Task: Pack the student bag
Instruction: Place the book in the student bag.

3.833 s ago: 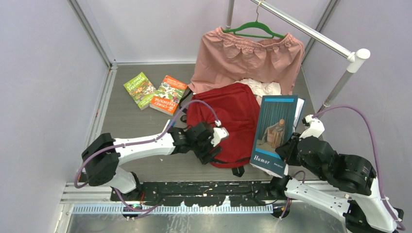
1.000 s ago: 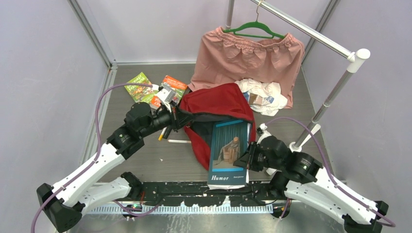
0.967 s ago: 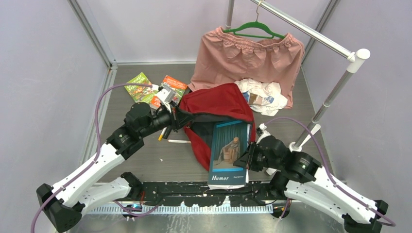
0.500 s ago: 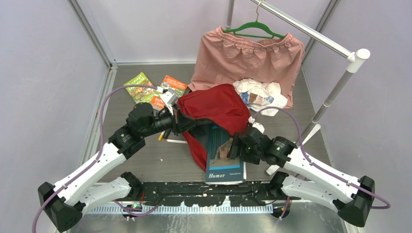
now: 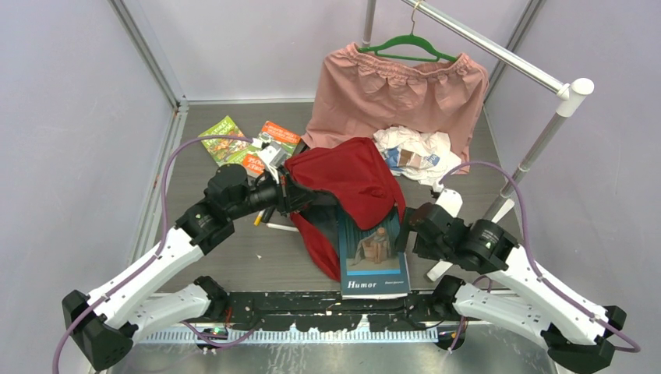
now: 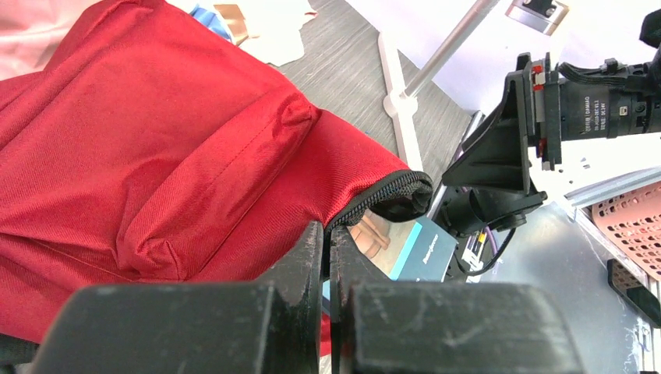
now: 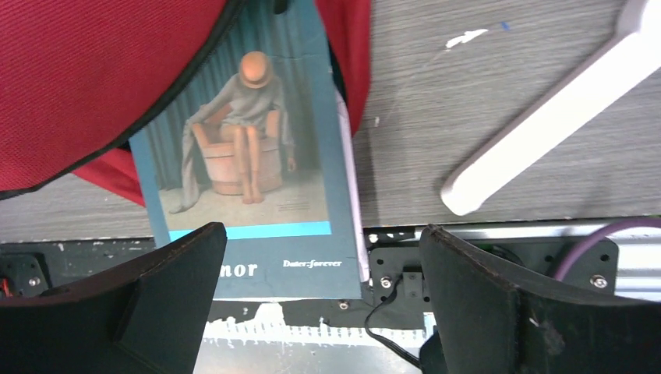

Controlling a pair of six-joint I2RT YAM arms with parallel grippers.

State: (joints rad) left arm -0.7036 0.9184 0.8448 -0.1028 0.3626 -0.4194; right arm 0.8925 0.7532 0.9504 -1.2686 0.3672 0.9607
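From above, the student bag [image 5: 343,183] is lying mid-table in front of the pink garment [image 5: 397,86]; the left gripper [image 5: 290,189] is still clamping the bag's black-trimmed mouth and holding the flap lifted; the right gripper [image 5: 409,226], which was pinching the Humor book [image 5: 374,261] a second ago, is now standing wide open and backing off to the book's right; the book's upper end is sitting under the raised flap while its title end is sticking out toward the near edge.

From the left wrist, the closed jaws are biting the red fabric just beside the zipper edge [image 6: 390,191]; a teal corner of the book [image 6: 413,249] is peeking out below it.

From the right wrist, the spread fingers [image 7: 179,265] are framing the book [image 7: 249,156] without touching it; the flap is overlapping its top.

So the book is released but, I judge, only partly packed; it is probably needing a push deeper.
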